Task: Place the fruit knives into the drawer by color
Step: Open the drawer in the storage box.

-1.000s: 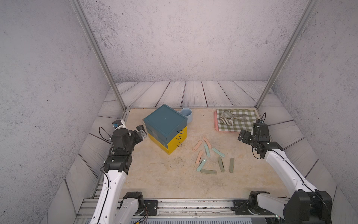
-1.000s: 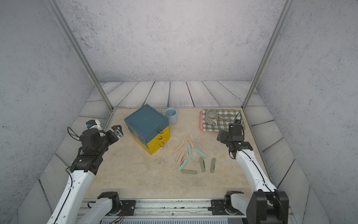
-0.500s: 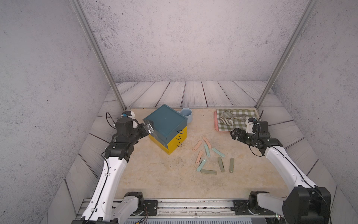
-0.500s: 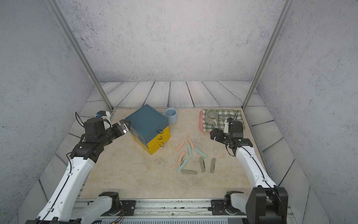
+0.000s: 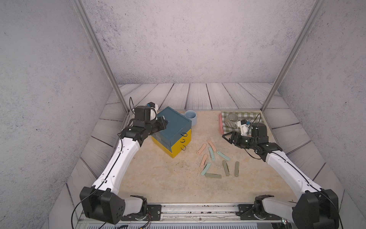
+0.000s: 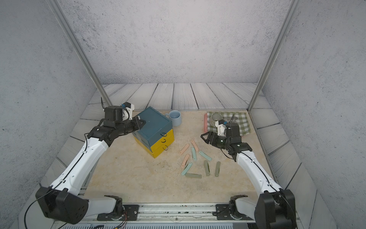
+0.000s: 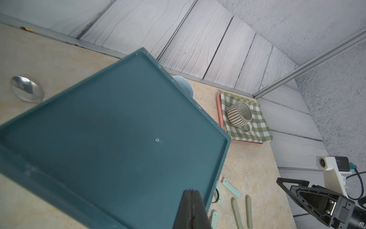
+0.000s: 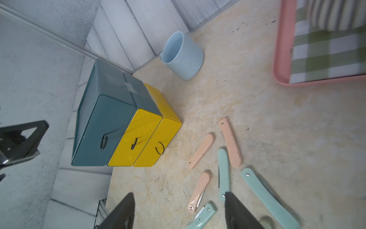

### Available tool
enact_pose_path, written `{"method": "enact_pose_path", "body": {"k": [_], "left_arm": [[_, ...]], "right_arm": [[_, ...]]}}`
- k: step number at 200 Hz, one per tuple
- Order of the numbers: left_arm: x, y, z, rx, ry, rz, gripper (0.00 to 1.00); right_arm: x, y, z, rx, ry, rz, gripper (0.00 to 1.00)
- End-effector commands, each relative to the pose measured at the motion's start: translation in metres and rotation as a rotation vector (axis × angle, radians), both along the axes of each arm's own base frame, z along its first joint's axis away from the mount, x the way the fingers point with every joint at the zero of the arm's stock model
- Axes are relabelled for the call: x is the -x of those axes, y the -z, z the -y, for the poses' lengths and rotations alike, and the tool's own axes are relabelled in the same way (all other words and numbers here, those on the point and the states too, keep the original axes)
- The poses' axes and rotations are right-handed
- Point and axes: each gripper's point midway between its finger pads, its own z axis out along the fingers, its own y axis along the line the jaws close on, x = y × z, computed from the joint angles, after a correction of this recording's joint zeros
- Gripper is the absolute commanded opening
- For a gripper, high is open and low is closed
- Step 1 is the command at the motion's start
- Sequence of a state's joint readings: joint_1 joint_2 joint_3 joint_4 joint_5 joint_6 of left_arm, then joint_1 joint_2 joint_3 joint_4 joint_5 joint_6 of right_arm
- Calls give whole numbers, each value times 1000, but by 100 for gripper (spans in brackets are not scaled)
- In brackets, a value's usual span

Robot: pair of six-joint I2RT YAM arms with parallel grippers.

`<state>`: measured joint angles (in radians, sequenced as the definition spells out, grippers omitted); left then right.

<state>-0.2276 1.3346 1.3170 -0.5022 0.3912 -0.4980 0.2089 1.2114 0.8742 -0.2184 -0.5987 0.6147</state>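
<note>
The left hand (image 7: pixel 190 200) is closed, its fingers pressed flat together with nothing between them. It hangs over the dark teal top of the drawer chest (image 5: pixel 174 126); whether it touches the top I cannot tell. The right hand (image 5: pixel 229 136) is open and empty above the surface (image 5: pixel 158 178), between the checked cloth (image 5: pixel 255 117) and the scattered fruit knives (image 5: pixel 211 153). The knives lie flat and loose to the right of the chest, clear of its front. Three peach-pink ones lie farthest from the robot's base, three pale mint in the middle and three dull olive nearest it. They look light, stiff and smooth, probably plastic handles with a folded blade, since a thin bright edge shows along a peach one (image 8: pixel 198 193) in the right wrist view. Being so thin, each likely needs a pinch across its narrow width near the middle, fingertips down at the surface, and the crowded peach and mint ones may get nudged. The chest looks like light painted metal, with all three tiers shut. Each tier has a small black ring pull (image 5: pixel 183 147), and the chest may slide when one is drawn.
</note>
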Motion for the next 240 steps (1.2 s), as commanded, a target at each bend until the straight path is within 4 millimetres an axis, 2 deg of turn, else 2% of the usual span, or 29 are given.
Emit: {"method": "enact_pose_path", "body": {"k": [1,29,85,136,161,206,240], "left_arm": [[2,3,13,10,73,-32,0],[-1,15,17,9,93,-65,0],[0,45,18,4,98,-123,0],[3,66,13,-20,75,-166,0],[3,72,12,-27,72,-177,0],[3,77,13,-20,68,-190,0],[4,80,12,-22,64,-194,0]], "right_arm": [[0,-12,-37,-68,-84,4,71],[-2,-10,-80,-105,-159,-2,69],[-17,-1,-129,-138,-232,-25,64],[-29,-3,-160,-170,-278,-30,54],[-28,-6,-176,-193,-314,-34,51],[-23,-8,-192,-205,-354,-39,47],[-21,-10,-202,-216,-380,-42,40]]}}
